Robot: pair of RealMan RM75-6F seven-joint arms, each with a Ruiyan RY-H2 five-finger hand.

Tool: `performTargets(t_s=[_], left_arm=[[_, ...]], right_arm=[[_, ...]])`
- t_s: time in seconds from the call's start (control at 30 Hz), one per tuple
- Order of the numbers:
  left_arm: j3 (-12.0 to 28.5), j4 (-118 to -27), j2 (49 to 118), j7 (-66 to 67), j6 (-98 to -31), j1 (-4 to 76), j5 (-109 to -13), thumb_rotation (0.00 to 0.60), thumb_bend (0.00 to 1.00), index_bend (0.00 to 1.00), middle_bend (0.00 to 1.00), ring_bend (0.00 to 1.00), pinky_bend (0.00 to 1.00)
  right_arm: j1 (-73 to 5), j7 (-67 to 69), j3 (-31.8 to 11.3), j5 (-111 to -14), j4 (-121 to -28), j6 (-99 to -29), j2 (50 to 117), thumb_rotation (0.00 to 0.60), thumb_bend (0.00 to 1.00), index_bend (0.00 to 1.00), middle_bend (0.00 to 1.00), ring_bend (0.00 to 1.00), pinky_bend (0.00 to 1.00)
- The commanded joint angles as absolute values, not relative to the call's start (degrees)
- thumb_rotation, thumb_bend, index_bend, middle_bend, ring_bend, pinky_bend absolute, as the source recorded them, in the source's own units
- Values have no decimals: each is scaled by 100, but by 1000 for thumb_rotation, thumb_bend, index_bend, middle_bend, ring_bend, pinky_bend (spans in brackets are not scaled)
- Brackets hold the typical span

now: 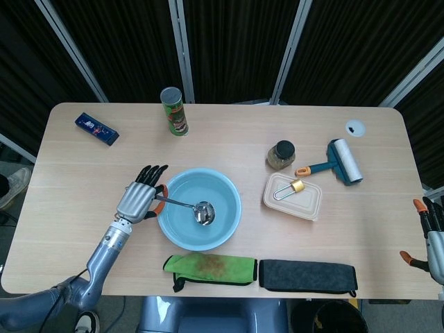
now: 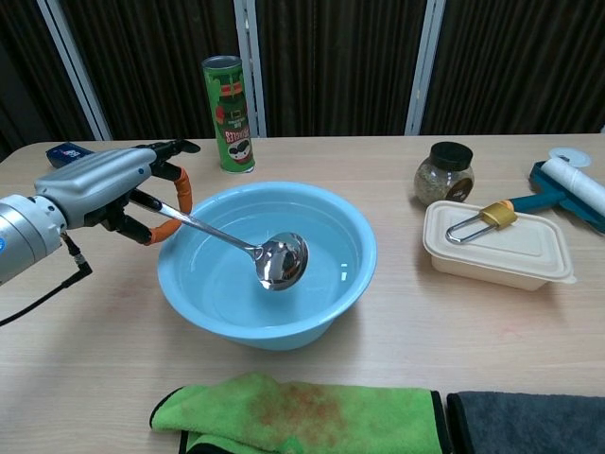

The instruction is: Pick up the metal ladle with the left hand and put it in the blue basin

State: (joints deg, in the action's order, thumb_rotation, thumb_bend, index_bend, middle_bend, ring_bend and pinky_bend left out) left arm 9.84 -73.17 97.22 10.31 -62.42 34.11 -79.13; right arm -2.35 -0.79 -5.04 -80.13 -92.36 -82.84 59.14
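My left hand (image 1: 141,198) (image 2: 112,194) grips the handle of the metal ladle (image 1: 193,207) (image 2: 248,248) at the left rim of the blue basin (image 1: 182,236) (image 2: 331,312). The ladle's bowl hangs over the middle of the basin, inside its rim; I cannot tell whether it touches the bottom. My right hand (image 1: 433,239) shows at the right edge of the head view, off the table, fingers apart and holding nothing.
A green can (image 1: 173,111) stands behind the basin, a blue box (image 1: 96,129) at far left. A jar (image 1: 281,155), a lunch box with a padlock (image 1: 293,195) and a lint roller (image 1: 338,164) lie to the right. Green (image 1: 209,268) and dark (image 1: 307,275) cloths line the front edge.
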Motion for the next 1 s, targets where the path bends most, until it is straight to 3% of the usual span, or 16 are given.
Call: performTargets(t_s=[0.03, 0.5, 1.0], left_arm=[[976, -7180, 9843, 1142, -6118, 3485, -7811, 600, 872, 770, 13, 0, 0], [864, -7013, 9957, 1226, -6032, 3551, -7731, 600, 879, 770, 14, 0, 0], [850, -8233, 9211, 1841, -6260, 3324, -7431, 600, 878, 763, 15, 0, 0]], right_arm=[[-246, -51, -528, -7959, -9214, -8255, 5906, 600, 0, 0, 0, 0, 0], [-230, -107, -523, -7974, -9233, -8306, 5922, 600, 0, 0, 0, 0, 0], [-122, -54, -534, -8076, -9257, -8570, 5911, 600, 0, 0, 0, 0, 0]])
